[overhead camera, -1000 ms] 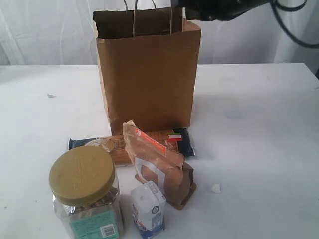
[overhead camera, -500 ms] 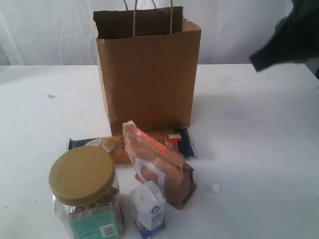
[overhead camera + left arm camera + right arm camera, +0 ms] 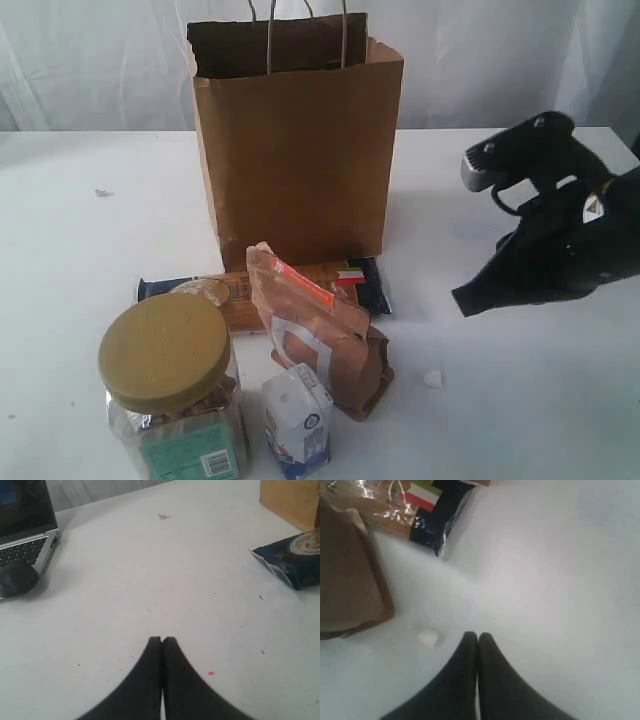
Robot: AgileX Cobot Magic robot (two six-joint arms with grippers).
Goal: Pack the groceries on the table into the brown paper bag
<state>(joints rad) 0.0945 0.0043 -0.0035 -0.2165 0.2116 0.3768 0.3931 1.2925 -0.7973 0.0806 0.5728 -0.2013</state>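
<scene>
**packbot_fan:** Where's everything sitting right now?

**gripperguy:** The brown paper bag (image 3: 295, 150) stands upright toward the back of the table (image 3: 540, 420), mouth open and handles up. The spaghetti packet (image 3: 225, 290) lies flat just in front of it, with a dark blue end poking out on each side. The brown orange-labelled pouch (image 3: 322, 335) stands in front of the packet and covers part of its middle from this angle. I can't tell if they actually touch. The small white-blue carton (image 3: 298, 420) is just in front of the pouch. The clear jar (image 3: 170, 390) with the olive-yellow lid is beside the carton on the left, closest to the camera.

**packbot_fan:** And the grippers, holding anything?

**gripperguy:** Nope, both are pinched closed on nothing. The right gripper (image 3: 462, 302) hangs over bare table to the right of the groceries, tips angled down toward the pouch and well apart from the bag. Its wrist cam shows a little white crumb (image 3: 427, 638) on the table near the tips. The left gripper (image 3: 162, 640) is low over bare tabletop with the packet's blue end off to one side. A laptop (image 3: 25, 525) and a black mouse (image 3: 17, 577) sit at the table's edge.
</scene>
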